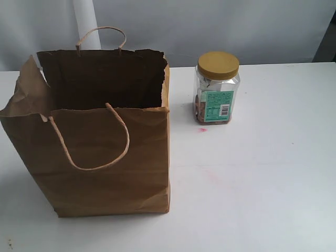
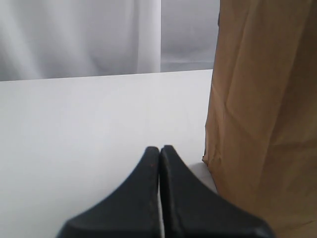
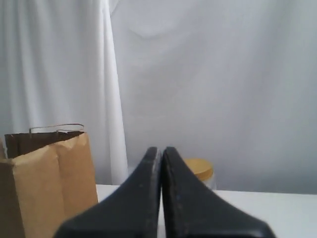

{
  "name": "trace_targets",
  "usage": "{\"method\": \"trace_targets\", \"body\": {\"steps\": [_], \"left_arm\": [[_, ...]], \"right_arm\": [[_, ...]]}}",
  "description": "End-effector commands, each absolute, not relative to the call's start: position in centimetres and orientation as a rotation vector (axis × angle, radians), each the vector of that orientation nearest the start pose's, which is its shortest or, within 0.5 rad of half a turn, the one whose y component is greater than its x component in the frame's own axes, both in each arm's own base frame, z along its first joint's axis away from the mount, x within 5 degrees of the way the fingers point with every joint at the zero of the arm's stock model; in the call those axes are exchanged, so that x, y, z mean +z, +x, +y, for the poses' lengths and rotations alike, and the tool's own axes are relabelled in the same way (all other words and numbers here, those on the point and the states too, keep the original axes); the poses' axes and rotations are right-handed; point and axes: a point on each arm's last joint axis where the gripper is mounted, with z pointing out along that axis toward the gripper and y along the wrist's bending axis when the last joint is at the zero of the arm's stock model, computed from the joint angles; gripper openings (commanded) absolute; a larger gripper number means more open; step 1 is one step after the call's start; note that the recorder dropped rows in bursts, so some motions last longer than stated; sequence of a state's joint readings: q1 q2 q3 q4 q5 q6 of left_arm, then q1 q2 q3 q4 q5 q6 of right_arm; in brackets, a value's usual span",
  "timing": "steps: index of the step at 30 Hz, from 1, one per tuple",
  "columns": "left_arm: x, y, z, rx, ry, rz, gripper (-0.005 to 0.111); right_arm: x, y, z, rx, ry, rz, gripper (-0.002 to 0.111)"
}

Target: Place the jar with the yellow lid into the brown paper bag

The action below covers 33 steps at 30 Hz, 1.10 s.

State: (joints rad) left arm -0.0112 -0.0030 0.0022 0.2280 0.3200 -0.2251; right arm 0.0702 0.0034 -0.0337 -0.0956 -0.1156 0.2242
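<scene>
The brown paper bag (image 1: 105,157) stands open on the left of the white table, its torn rim and one cord handle up, the other hanging down its front. The yellow-lidded jar (image 1: 217,89) stands upright to the right of the bag, a short gap away, teal label facing front. Neither arm shows in the exterior view. My left gripper (image 2: 159,148) is shut with nothing in it, low over the table beside the brown paper bag (image 2: 267,114). My right gripper (image 3: 159,148) is also shut and empty; behind it only the jar's yellow lid (image 3: 200,167) peeks out, with the brown paper bag (image 3: 47,183) off to one side.
The white table (image 1: 262,173) carries a small pink stain (image 1: 202,129) just in front of the jar. A white curtain (image 1: 210,26) hangs along the far edge of the table.
</scene>
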Motion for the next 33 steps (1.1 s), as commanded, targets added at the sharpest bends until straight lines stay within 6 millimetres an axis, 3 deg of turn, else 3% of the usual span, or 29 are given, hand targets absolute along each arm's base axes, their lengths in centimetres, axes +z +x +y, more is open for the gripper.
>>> {"method": "trace_targets", "body": {"steps": [1, 6, 10, 15, 17, 24, 28, 33], "left_arm": [[18.6, 5.4, 0.5, 0.038, -0.048, 1.786, 0.001], [18.6, 5.4, 0.5, 0.038, -0.048, 1.786, 0.001], [18.6, 5.4, 0.5, 0.038, -0.048, 1.786, 0.001], [18.6, 5.4, 0.5, 0.038, -0.048, 1.786, 0.001], [18.6, 5.4, 0.5, 0.038, -0.048, 1.786, 0.001], [18.6, 5.4, 0.5, 0.038, -0.048, 1.786, 0.001], [18.6, 5.4, 0.5, 0.038, -0.048, 1.786, 0.001], [18.6, 5.4, 0.5, 0.038, -0.048, 1.786, 0.001]], "right_arm": [[25.6, 4.6, 0.3, 0.202, 0.078, 1.405, 0.0], [29.6, 5.2, 0.1, 0.143, 0.074, 1.579, 0.0], [32.6, 7.5, -0.1, 0.053, 0.076, 1.851, 0.0], [35.5, 10.6, 0.0, 0.022, 0.062, 1.958, 0.0], [36.0, 11.8, 0.1, -0.02, -0.006, 1.979, 0.0], [36.5, 16.5, 0.4, -0.032, -0.008, 2.161, 0.0], [36.8, 20.8, 0.7, -0.043, -0.007, 2.285, 0.0], [38.9, 25.9, 1.4, -0.015, -0.043, 2.371, 0.0]]}}
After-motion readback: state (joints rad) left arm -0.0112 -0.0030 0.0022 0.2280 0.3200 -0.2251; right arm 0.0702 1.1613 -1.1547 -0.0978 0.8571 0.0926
